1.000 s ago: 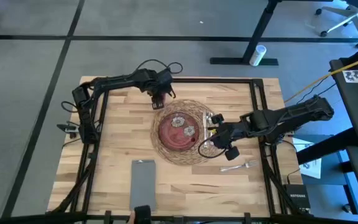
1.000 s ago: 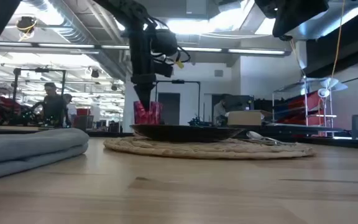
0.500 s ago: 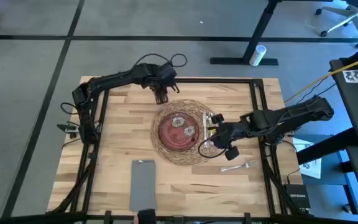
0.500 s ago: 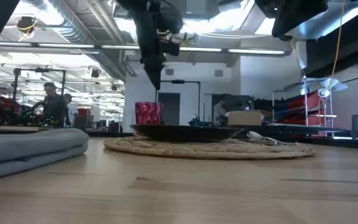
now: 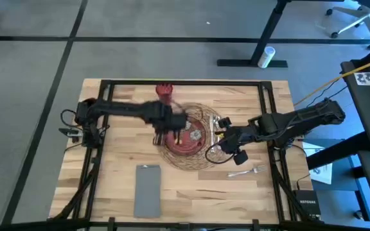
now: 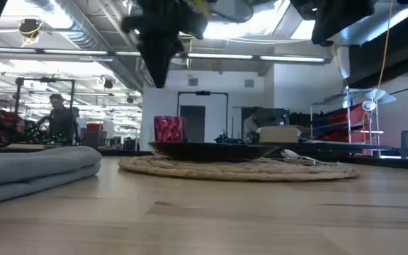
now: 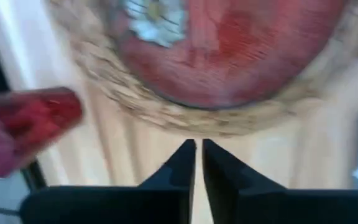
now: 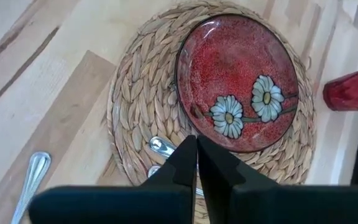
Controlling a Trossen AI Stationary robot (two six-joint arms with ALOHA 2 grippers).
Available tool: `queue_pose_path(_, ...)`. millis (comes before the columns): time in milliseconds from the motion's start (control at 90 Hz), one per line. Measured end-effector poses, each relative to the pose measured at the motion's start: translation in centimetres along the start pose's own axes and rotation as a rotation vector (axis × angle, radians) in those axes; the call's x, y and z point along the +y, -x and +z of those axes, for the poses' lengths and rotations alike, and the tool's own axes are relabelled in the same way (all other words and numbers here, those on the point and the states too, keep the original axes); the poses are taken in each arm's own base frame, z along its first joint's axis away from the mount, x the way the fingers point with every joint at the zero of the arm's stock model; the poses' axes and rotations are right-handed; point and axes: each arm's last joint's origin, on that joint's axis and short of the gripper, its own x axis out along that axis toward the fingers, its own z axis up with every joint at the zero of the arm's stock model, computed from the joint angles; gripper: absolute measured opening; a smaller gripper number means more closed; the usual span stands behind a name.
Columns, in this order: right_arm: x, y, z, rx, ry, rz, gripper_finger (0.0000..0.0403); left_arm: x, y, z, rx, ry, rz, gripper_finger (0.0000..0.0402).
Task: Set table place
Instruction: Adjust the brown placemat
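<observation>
On the table [image 5: 121, 147], a dark red plate [image 5: 188, 138] with two pale flowers lies on the round woven mat [image 5: 204, 157]. The small red cup [image 5: 164, 91] stands upright on the wood at the mat's far left. The gray napkin [image 5: 148, 190] lies flat near the front edge. Silver cutlery [image 8: 162, 147] rests on the mat's right part, and a fork [image 5: 248, 171] lies on the wood. My left gripper [image 5: 175, 131] hangs shut above the plate's left rim. My right gripper [image 5: 214, 146] hangs shut above the mat's right side.
A thin black frame [image 5: 265, 96] runs round the table's far and side edges. Bare wood [image 5: 204, 199] lies between the napkin and the fork. In the low view a person [image 6: 61, 120] shows in the room far behind the table.
My left gripper has risen from the red cup, then swung toward the table's near edge, over the plate's left rim. The cup stays upright where it stood.
</observation>
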Motion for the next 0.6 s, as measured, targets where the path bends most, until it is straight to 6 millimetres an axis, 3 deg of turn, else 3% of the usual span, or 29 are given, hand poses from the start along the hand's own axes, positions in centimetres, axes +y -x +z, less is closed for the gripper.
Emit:
queue_pose_path(144,0.0,0.0,0.0,0.0,0.032,0.0,0.0001,-3.8,0.6,-0.2,-0.013,0.026,-0.026,0.0001)
queue_pose_path(267,0.0,0.0,0.0,0.003,0.047,0.001,0.0001,-6.5,-0.3,-0.7,-0.043,0.041,-0.036,0.0)
queue_pose_path(378,0.3,0.0,0.0,0.01,0.064,-0.005,0.0001,-8.2,-1.6,-0.6,-0.184,0.077,-0.054,0.0)
queue_pose_path(600,1.4,0.3,0.3,0.03,0.098,-0.066,0.0001,-10.1,-4.4,1.6,-0.526,0.164,-0.13,0.0)
